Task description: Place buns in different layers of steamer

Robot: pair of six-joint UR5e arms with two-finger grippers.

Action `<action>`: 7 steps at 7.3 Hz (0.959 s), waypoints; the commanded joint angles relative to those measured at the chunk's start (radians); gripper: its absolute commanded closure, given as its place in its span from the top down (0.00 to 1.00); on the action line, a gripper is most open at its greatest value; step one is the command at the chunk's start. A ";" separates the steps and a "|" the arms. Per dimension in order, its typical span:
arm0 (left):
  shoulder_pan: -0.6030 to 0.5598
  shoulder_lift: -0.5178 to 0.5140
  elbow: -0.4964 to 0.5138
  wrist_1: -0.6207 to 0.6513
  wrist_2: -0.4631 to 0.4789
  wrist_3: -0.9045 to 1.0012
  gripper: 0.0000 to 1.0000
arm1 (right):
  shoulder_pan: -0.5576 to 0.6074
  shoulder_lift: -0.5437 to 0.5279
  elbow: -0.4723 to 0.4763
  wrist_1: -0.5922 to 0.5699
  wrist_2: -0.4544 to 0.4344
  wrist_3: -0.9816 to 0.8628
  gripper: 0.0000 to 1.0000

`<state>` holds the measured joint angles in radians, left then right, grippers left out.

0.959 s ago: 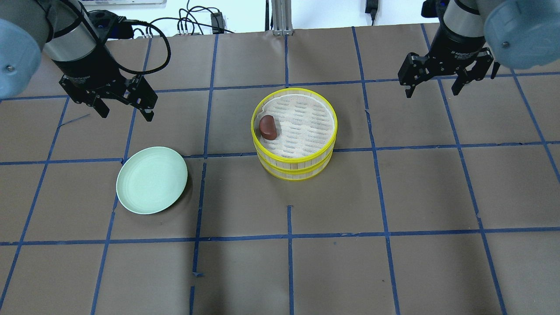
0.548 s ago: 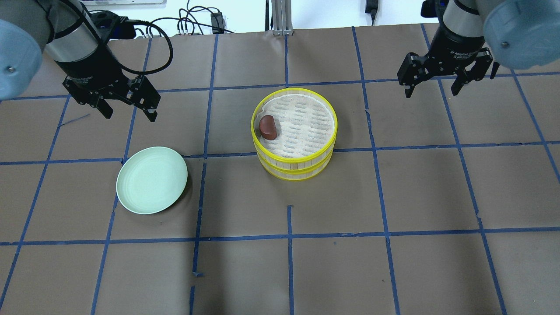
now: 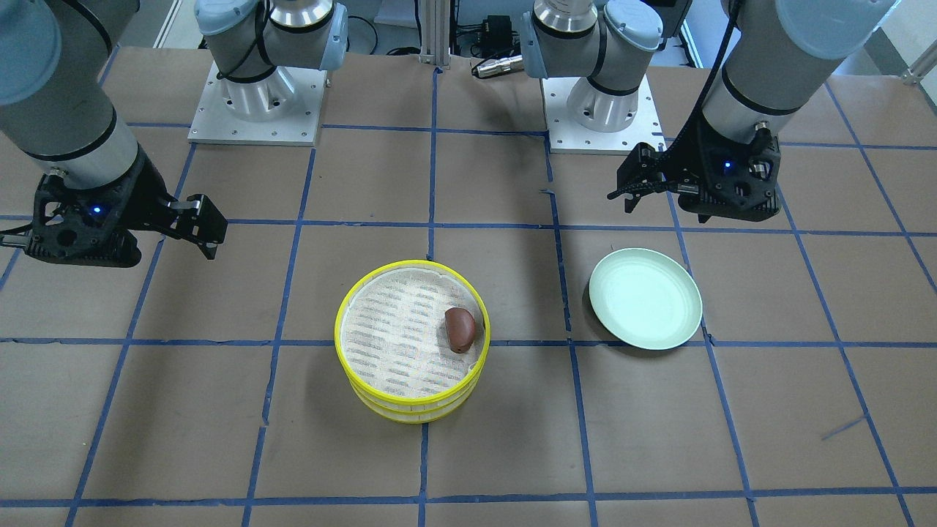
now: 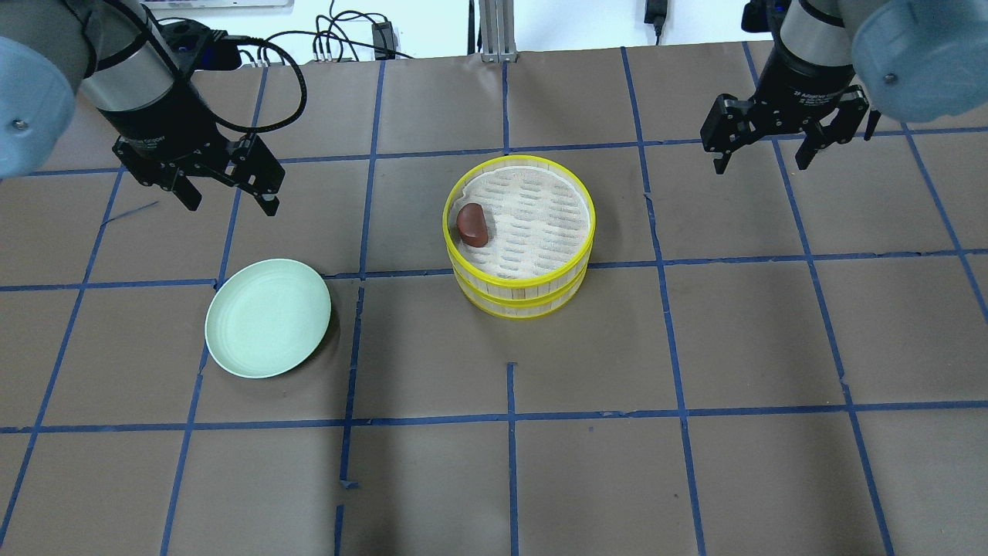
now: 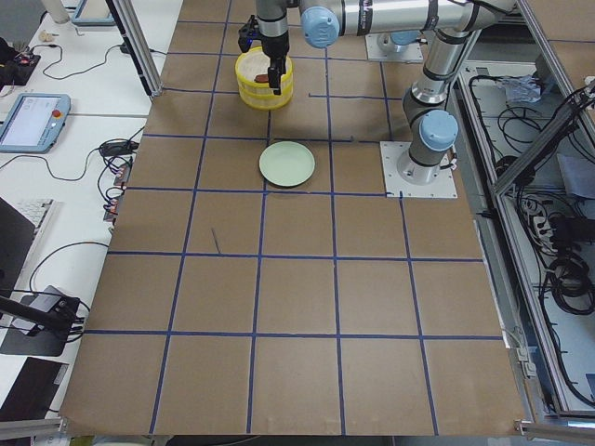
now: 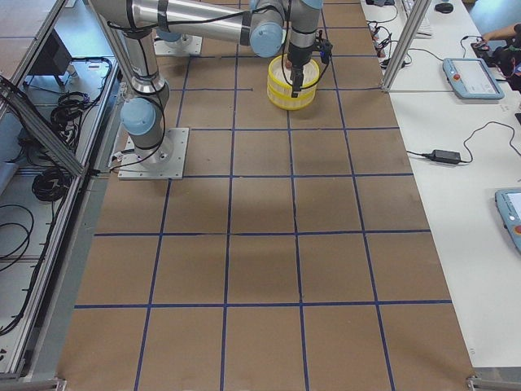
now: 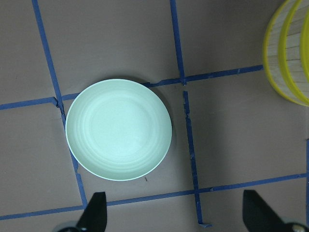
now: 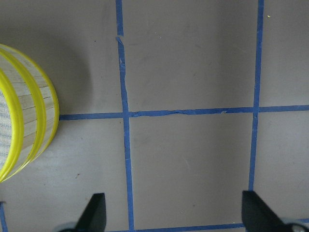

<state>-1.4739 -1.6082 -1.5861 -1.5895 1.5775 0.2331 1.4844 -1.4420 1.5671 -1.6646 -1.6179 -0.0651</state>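
Observation:
Two yellow-rimmed steamer layers are stacked at the table's middle, the top layer (image 4: 590, 224) on the lower layer (image 4: 519, 306). The dark reddish-brown bun (image 4: 472, 225) lies on the top layer's slatted floor by its left rim; it also shows in the front view (image 3: 460, 329). The white bun is not in view. My left gripper (image 4: 229, 202) is open and empty, raised behind the plate. My right gripper (image 4: 761, 164) is open and empty, raised to the back right of the stack. The left wrist view (image 7: 175, 215) and the right wrist view (image 8: 176, 215) show the fingertips wide apart with nothing between them.
A pale green plate (image 4: 268, 317) sits empty at the left front of the stack, directly under the left wrist camera (image 7: 119, 129). The steamer wall shows at the edge of both wrist views (image 7: 289, 53) (image 8: 29, 121). Brown paper with blue tape lines covers the table.
The left gripper has drifted slightly to the right and the right gripper has stayed in place. The steamer, bun and plate have not moved.

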 commanded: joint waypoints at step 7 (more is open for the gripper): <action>-0.003 0.042 -0.034 0.051 -0.120 0.008 1.00 | 0.004 0.017 0.002 0.002 0.025 0.007 1.00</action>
<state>-1.4770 -1.5705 -1.6080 -1.5394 1.4628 0.2394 1.4874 -1.4270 1.5680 -1.6645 -1.6082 -0.0595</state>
